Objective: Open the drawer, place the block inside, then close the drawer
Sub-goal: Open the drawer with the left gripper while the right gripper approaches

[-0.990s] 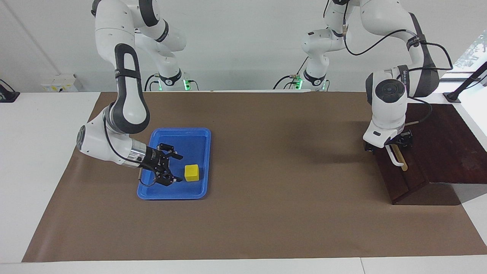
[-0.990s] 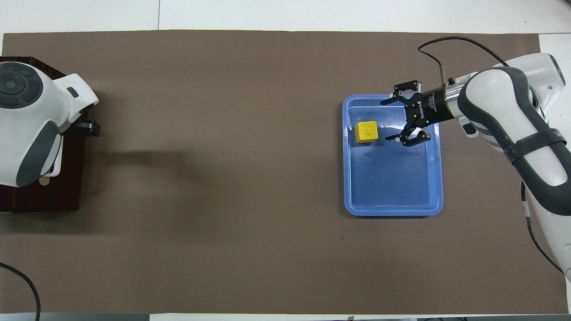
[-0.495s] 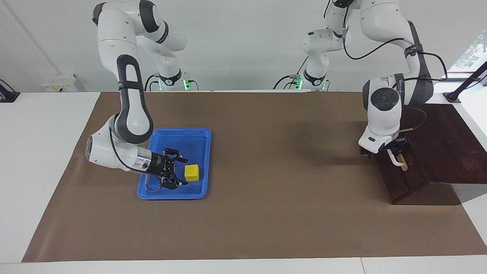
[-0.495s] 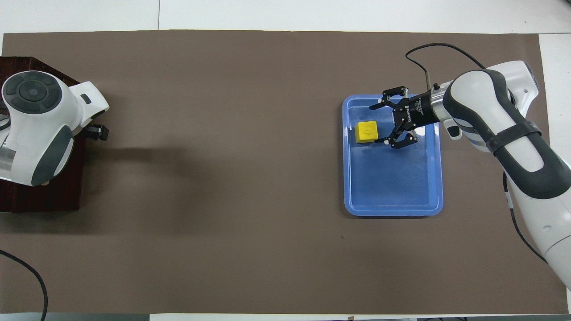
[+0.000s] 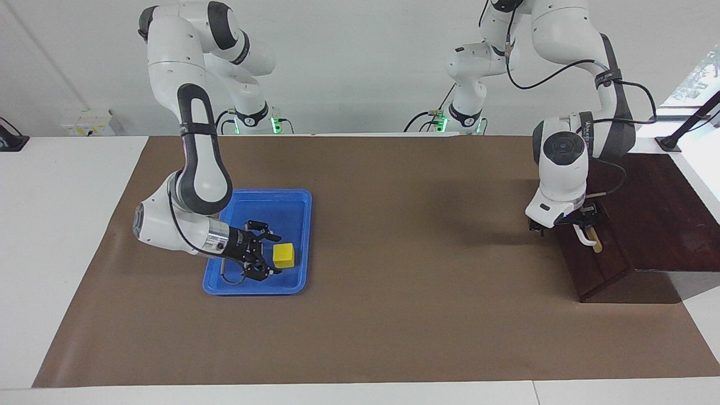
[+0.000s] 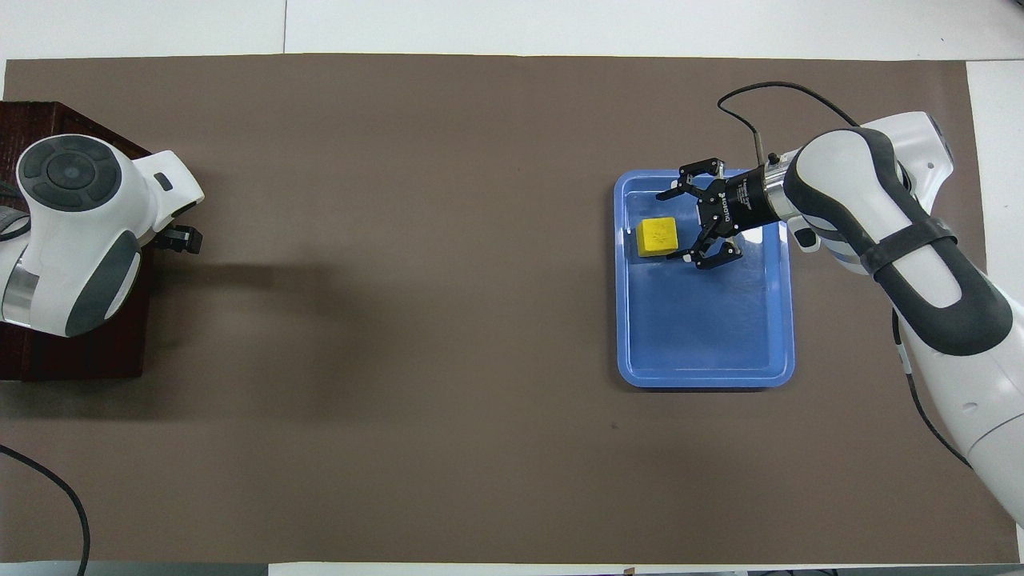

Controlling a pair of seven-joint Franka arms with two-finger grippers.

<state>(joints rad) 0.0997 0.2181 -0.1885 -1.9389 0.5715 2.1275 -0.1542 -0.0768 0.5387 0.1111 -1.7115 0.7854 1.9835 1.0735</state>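
Block (image 5: 284, 255), yellow, sits in blue tray (image 5: 292, 197) at the right arm's end of the table; right gripper (image 5: 269, 256) lies low in the tray just beside it, fingers spread, not touching. Left gripper (image 5: 568, 222) is at the drawer (image 5: 596, 264) handle (image 5: 585, 239) of the dark box; fingers fully open.

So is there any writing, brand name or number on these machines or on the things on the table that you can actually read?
White lettering on the black body of the right gripper: too small to read.
White lettering on the dark band of the left arm: too blurred to read.
Block, blue tray, drawer: no text visible.
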